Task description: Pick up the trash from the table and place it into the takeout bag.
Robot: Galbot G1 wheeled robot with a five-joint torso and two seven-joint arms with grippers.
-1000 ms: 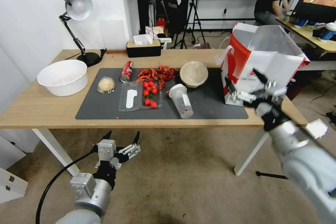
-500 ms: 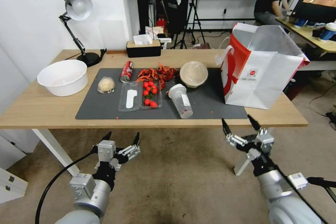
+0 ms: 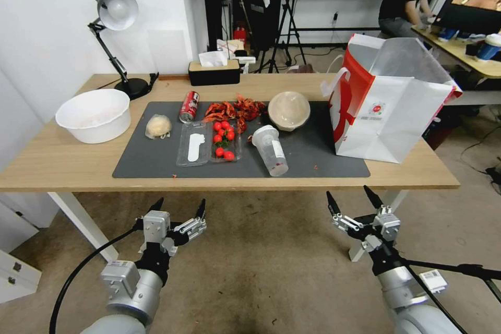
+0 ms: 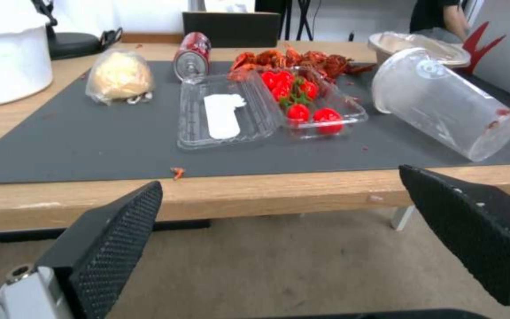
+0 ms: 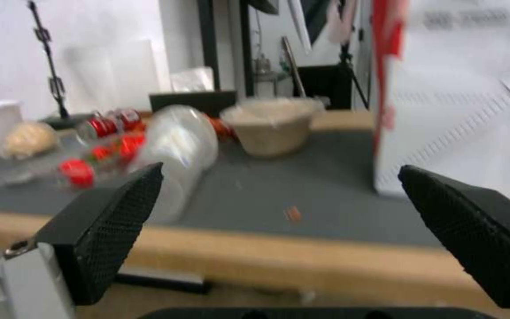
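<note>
On the dark mat of the table (image 3: 62, 162) lie a clear plastic cup (image 3: 270, 150) on its side, a tan domed bowl (image 3: 288, 109), a red can (image 3: 189, 106) on its side and a wrapped beige lump (image 3: 158, 126). The takeout bag (image 3: 389, 109) stands open at the table's right end. My left gripper (image 3: 179, 206) hangs open below the front edge, left of centre. Open too, my right gripper (image 3: 350, 199) hovers below the front edge, under the bag. The left wrist view shows the cup (image 4: 444, 106), can (image 4: 191, 57) and lump (image 4: 119, 76); the right wrist view shows the cup (image 5: 178, 146), bowl (image 5: 274, 126) and bag (image 5: 456, 102).
A white basin (image 3: 95, 115) sits at the table's left, a desk lamp (image 3: 116, 36) and a tissue box (image 3: 214, 72) at the back. A clear tray of tomatoes (image 3: 210, 142) and red crayfish shells (image 3: 235, 109) lie mid-mat. Floor spreads in front of the table.
My right arm has dropped from in front of the bag to below the table's front edge, its gripper staying open. The left arm has barely moved.
</note>
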